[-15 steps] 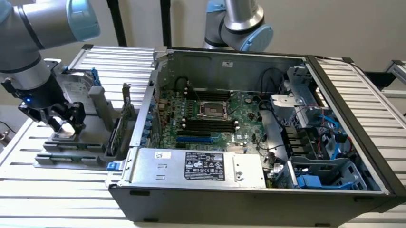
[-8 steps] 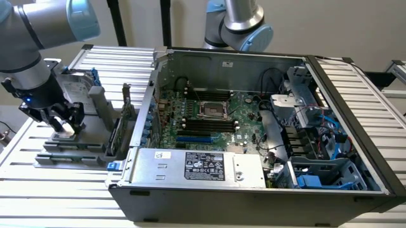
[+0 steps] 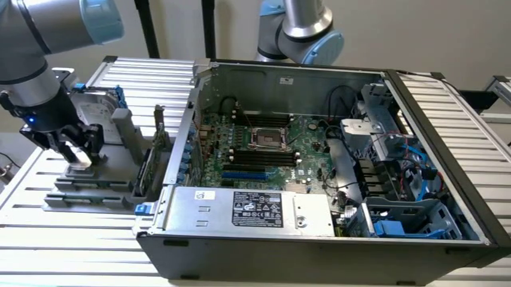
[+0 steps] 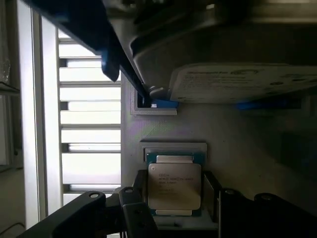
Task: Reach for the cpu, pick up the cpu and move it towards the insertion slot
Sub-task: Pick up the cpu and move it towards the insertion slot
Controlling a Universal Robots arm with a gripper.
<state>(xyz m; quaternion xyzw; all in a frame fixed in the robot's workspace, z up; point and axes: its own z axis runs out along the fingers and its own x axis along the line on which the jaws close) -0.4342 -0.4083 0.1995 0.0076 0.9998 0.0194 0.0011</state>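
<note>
Wrist view: gripper (image 4: 174, 199) jaws closed on the cpu (image 4: 174, 184) seated in its grey holder (image 4: 237, 144) — now clamped. Risk: off-centre grip could tilt the chip, jamming it against the holder — or let it slip on lift.

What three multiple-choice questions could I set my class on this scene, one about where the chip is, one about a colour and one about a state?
1. Where is the chip?
A) in the grey holder beside the computer case
B) in a drawer
C) on the floor

2. What colour is the chip's top?
A) red
B) green
C) silver

3. How is the case?
A) shut
B) open, with the circuit board showing
C) upside down

Answers:
1 A, the chip sits in the holder at the gripper, outside the case.
2 C, its metal lid looks silver.
3 B, the board lies in plain sight.
</note>
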